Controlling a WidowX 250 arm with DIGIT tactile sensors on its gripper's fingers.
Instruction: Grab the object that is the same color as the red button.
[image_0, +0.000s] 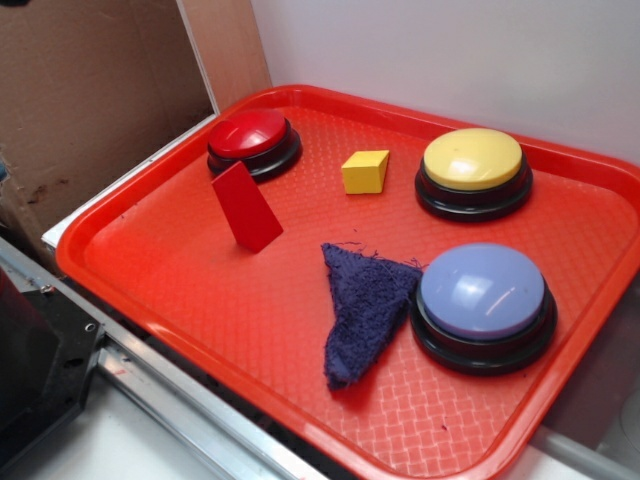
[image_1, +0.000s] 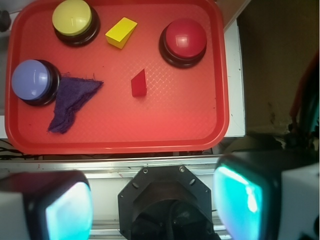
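on the red tray (image_0: 200, 330), red block (image_0: 245, 207) stands upright just in front of the red button (image_0: 253, 142), not touching it; yellow block (image_0: 365, 171) sits between red button and yellow button (image_0: 473, 171). purple cloth (image_0: 362, 308) touches the lavender button (image_0: 484, 303). end effector (image_1: 152, 205) wide open, empty, well short of the tray

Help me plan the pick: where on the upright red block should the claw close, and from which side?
From above, closing on the two broad flat faces of the red block. It stands upright and thin, with clear tray around it; the claw is open, well short of it.
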